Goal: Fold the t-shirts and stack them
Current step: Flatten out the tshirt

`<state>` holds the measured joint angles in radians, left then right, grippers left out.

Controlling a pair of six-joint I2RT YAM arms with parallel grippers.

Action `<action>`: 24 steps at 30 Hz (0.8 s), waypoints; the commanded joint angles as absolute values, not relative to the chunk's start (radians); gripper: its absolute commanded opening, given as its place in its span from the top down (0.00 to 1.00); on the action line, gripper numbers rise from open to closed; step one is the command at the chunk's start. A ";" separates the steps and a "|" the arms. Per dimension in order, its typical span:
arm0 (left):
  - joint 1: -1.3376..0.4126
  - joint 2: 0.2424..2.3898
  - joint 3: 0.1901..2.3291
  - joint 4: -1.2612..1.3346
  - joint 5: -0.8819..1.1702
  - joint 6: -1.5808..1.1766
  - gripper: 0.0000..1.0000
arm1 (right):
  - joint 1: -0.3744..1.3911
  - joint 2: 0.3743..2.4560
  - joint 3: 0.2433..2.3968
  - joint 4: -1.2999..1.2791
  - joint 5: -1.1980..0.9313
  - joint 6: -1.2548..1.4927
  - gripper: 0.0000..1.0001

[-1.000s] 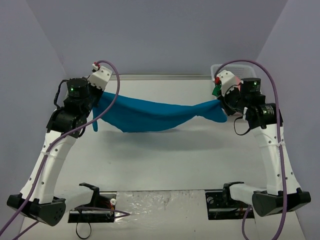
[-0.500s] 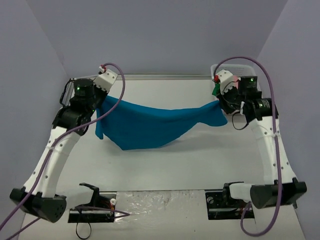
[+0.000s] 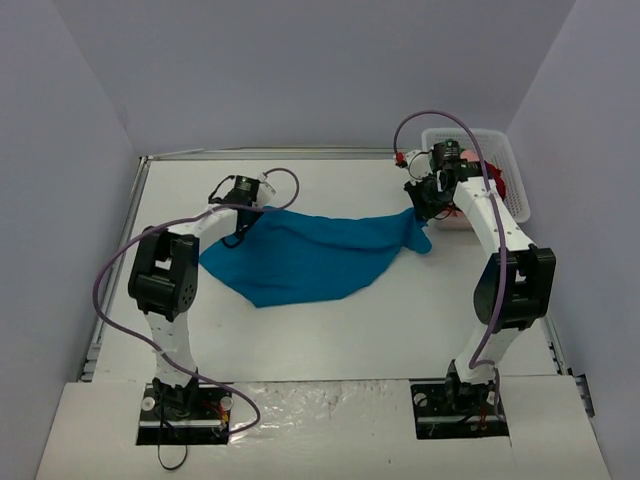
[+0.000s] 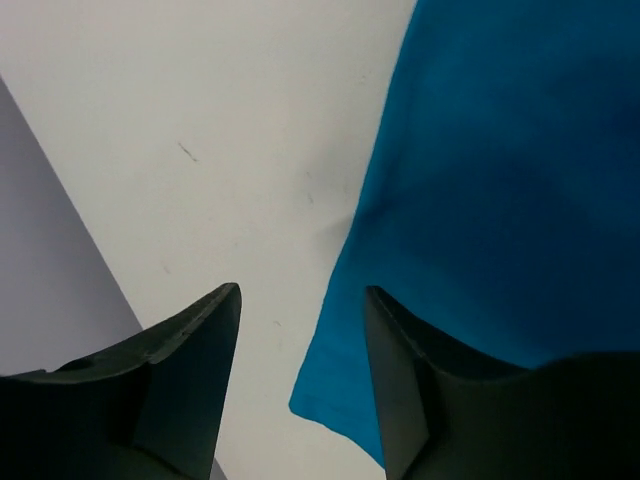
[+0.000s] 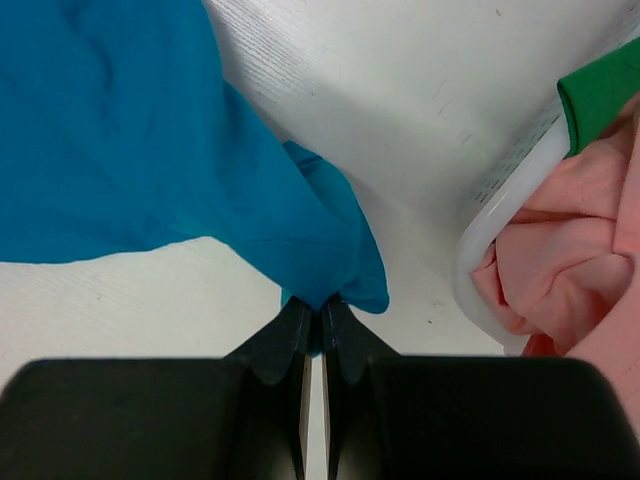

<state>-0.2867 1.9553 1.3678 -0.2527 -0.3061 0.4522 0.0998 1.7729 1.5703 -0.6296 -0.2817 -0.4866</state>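
Teal-blue soft cloth t-shirt (image 3: 310,258) is lying spread across the middle of the white surface (image 3: 330,340), rumpled, with its right end bunching toward the white plastic mesh basket (image 3: 518,180). Left pincer (image 4: 302,296) is standing apart just over the shirt's left edge, gripping nothing. Right pincer (image 5: 312,312) is clamping together on a gathered corner, just beside the basket rim, with a pink cloth shirt (image 5: 560,265) sitting inside. Reading this as the spread-flat step before folding. Doing it well: drawing that right corner outward and low to take out the sag, setting it down clear of the basket, opening only once the cloth is resting flat.
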 commanded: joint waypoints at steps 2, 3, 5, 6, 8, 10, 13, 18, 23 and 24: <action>-0.288 1.787 1.460 -0.231 -0.348 0.422 0.48 | 0.112 1.767 1.620 -0.629 -0.270 -0.480 1.00; -0.291 1.758 1.451 -0.265 -0.324 0.419 0.48 | 0.115 1.767 1.618 -0.629 -0.270 -0.480 1.00; -0.310 1.656 1.396 -0.302 -0.212 0.433 0.50 | 0.115 1.770 1.614 -0.629 -0.267 -0.482 1.00; -0.316 1.616 1.373 -0.351 -0.156 0.463 0.53 | 0.114 1.772 1.611 -0.629 -0.268 -0.482 1.00; -0.340 1.504 1.301 -0.405 0.045 0.492 0.57 | 0.117 1.770 1.605 -0.626 -0.267 -0.482 1.00; -0.368 1.416 1.255 -0.472 0.167 0.534 0.66 | 0.117 1.773 1.597 -0.626 -0.270 -0.482 1.00; -0.458 1.365 1.166 -0.531 0.190 0.589 0.72 | 0.120 1.775 1.589 -0.624 -0.275 -0.480 1.00; -0.575 1.379 1.046 -0.499 0.127 0.595 0.81 | 0.120 1.775 1.586 -0.624 -0.275 -0.476 1.00; -0.610 1.402 0.991 -0.443 0.123 0.575 0.81 | 0.121 1.772 1.566 -0.624 -0.267 -0.476 1.00; -0.624 1.414 0.977 -0.437 0.126 0.574 0.81 | 0.121 1.770 1.565 -0.624 -0.267 -0.476 1.00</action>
